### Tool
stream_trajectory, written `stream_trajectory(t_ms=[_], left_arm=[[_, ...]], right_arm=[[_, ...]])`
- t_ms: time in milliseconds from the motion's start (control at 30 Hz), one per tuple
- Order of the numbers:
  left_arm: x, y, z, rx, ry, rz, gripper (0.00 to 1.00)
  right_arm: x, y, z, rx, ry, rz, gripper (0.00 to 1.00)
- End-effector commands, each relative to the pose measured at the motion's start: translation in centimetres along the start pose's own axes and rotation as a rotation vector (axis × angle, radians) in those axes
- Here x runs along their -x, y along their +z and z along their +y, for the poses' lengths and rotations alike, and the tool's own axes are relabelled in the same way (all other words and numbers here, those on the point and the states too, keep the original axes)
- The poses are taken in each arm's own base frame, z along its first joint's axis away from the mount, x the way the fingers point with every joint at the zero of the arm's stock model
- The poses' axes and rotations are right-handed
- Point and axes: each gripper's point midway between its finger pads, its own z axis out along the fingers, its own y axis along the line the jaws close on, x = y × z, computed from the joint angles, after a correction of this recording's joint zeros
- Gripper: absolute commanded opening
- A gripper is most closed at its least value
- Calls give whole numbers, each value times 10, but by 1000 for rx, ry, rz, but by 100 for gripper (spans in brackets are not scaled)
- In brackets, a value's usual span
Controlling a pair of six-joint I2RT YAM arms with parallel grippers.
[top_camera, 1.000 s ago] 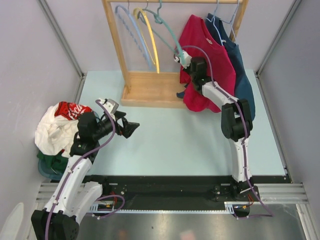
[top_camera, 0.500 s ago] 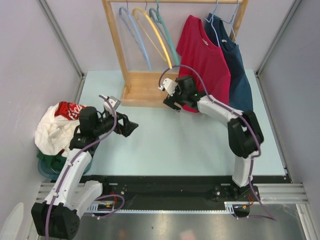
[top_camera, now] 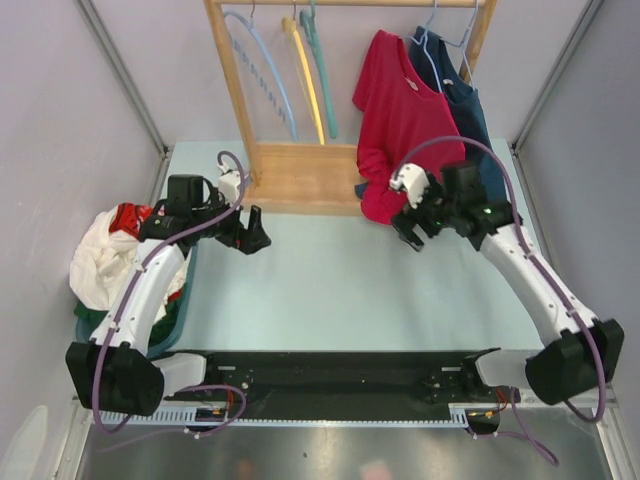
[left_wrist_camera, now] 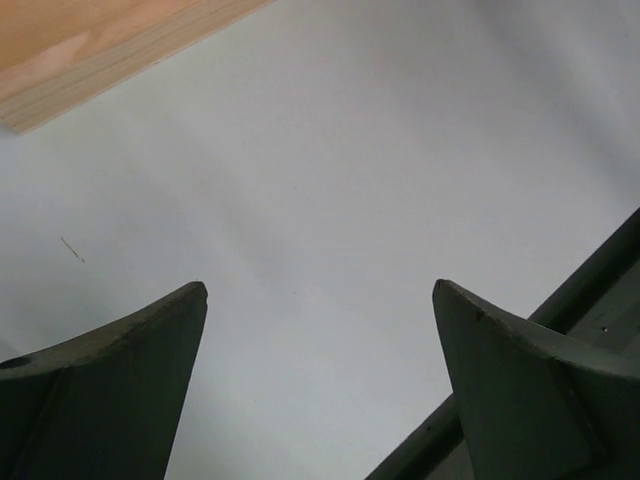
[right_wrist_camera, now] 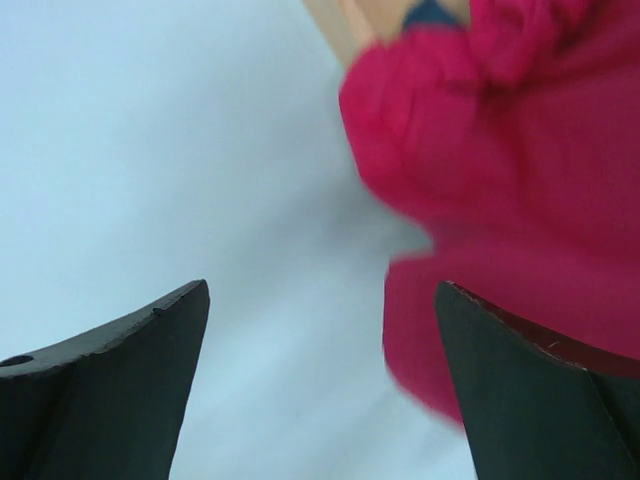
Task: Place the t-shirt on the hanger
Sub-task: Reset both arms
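Observation:
The crimson t-shirt (top_camera: 400,110) hangs on the wooden rack, draped over the thin pale hanger (top_camera: 428,32), of which only the hook and neck wire show. The shirt's lower hem sags to the table near the rack base. My right gripper (top_camera: 408,235) hovers just below and in front of that hem, open and empty. In the right wrist view the t-shirt (right_wrist_camera: 500,150) is blurred at the upper right, beside the right gripper (right_wrist_camera: 320,290). My left gripper (top_camera: 257,230) is open over the table near the rack base. In its own view the left gripper (left_wrist_camera: 320,290) has only bare table between its fingers.
A dark blue shirt (top_camera: 482,150) hangs behind the red one. Light blue (top_camera: 262,75), yellow (top_camera: 308,85) and teal (top_camera: 322,70) hangers hang on the rack's left half above the wooden base (top_camera: 300,175). A clothes pile (top_camera: 110,260) fills a teal bin (top_camera: 182,305) at the left.
My right gripper has opened and pulled back from the red t-shirt, down and to the right. The left gripper has barely moved. The spare hangers have swung.

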Motion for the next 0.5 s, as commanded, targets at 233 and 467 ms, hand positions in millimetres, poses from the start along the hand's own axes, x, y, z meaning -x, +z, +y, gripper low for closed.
stream_trajectory(t_ms=[233,467], left_arm=[[16,-27,10,171,-107,-99,100],[-1,-55,3,245,-3,-164,100]], right_arm=[[-20,-110,10,-180,183,-107,100],[-42,-137,10,-241,398,-177,100]])
